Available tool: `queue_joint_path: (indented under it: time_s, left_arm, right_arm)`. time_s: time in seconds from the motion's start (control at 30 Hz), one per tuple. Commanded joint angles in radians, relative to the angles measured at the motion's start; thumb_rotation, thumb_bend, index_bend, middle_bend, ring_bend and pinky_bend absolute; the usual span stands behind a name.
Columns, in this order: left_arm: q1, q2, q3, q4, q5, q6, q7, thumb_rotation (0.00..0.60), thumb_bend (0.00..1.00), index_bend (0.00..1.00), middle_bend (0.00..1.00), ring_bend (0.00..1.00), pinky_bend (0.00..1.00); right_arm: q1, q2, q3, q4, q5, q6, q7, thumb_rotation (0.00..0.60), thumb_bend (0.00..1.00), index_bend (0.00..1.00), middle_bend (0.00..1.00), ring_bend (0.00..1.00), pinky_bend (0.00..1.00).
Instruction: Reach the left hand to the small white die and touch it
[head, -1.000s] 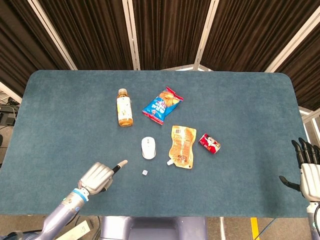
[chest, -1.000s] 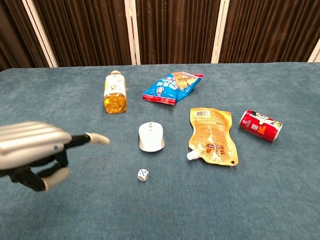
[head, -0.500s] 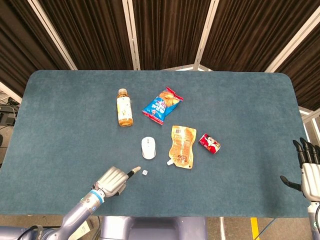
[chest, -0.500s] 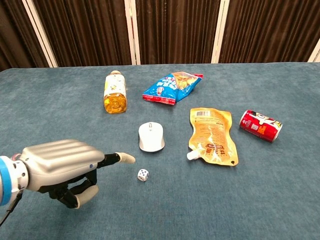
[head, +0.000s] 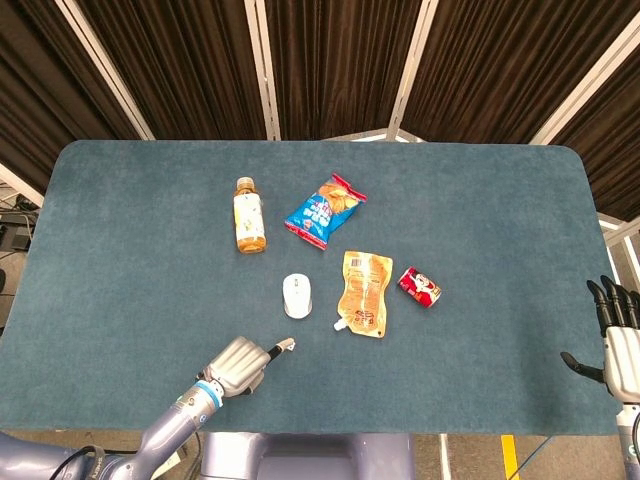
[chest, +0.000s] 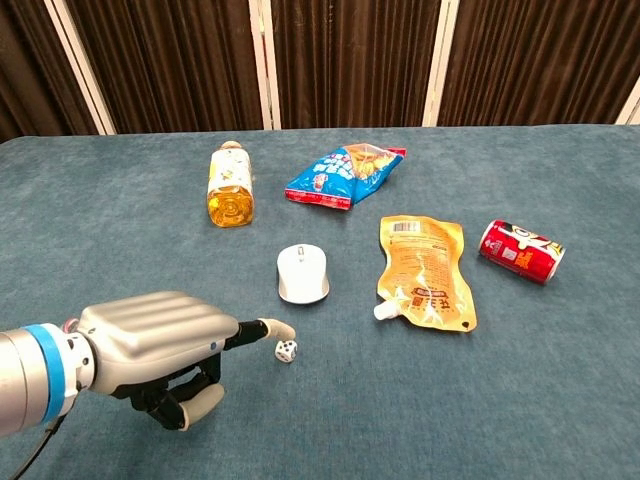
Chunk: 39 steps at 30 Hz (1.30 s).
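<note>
Left hand (chest: 150, 345) sits low at the near-left of the tabletop (head: 120, 230), a blue-grey felt-like cloth w/ rounded corners; one finger (chest: 262, 330) points out straight, the rest curl under, holding nothing. Chest view shows the silver ribbed back of the hand, blue wrist band, and the fingertip right at the small white die (chest: 286, 350), at or just short of contact; cannot tell which. Head view shows the same hand (head: 240, 362) from above, but the die is hidden at the fingertip there. The die lies near the front edge, just in front of the mouse, w/ dark pips showing. Next, further back, a clear plastic bottle (chest: 229, 186) lies on its side, amber liquid, pale label, text too small to read. A white oval computer mouse (chest: 302, 273) sits mid-table, smooth shell. Behind it a crinkly blue snack bag (chest: 345, 174) w/ red trim, print unreadable. To the right, a flat orange spouted pouch (chest: 425, 270), white cap near the mouse side, lettering illegible. A red drink can (chest: 520, 250) lies on its side, logo unclear. Far right, only the head view catches the right hand (head: 618, 335) off the tabletop edge: dark fingers upright and apart, holding nothing.
</note>
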Motion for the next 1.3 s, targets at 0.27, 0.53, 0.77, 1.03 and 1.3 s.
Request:
queue_joint_path:
  time_s: [0.27,0.53,0.77,1.03,1.3]
  left_arm:
    - [-0.03,-0.023,0.024,0.014,-0.043,0.01,0.011,0.6,0.67,0.0,0.85,0.88,0.89]
    - [-0.036,-0.015,0.052,-0.009,-0.056,0.032,0.009,0.6,0.67,0.0,0.85,0.88,0.89]
    - [-0.03,0.036,0.102,-0.073,-0.042,0.059,0.006,0.6,0.67,0.0,0.85,0.88,0.89]
    - [-0.003,0.076,0.152,-0.085,0.008,0.078,-0.043,0.6,0.67,0.0,0.84,0.87,0.89]
    - [0.118,0.161,0.198,-0.082,0.299,0.287,-0.158,0.6,0.67,0.0,0.64,0.71,0.71]
  right_arm:
    - [-0.001,-0.001,0.0,0.001,-0.007,0.007,-0.002,0.6,0.01,0.0,0.0,0.0,0.0]
    - [-0.003,-0.002,-0.002,0.001,-0.009,0.011,-0.006,0.6,0.02,0.0,0.0,0.0,0.0]
    - [-0.004,-0.004,-0.004,-0.001,-0.016,0.017,-0.012,0.6,0.02,0.0,0.0,0.0,0.0]
    - [-0.005,-0.005,-0.009,-0.01,-0.028,0.022,-0.026,0.6,0.02,0.0,0.0,0.0,0.0]
    - [-0.005,-0.009,-0.011,-0.001,-0.031,0.023,-0.028,0.6,0.02,0.0,0.0,0.0,0.0]
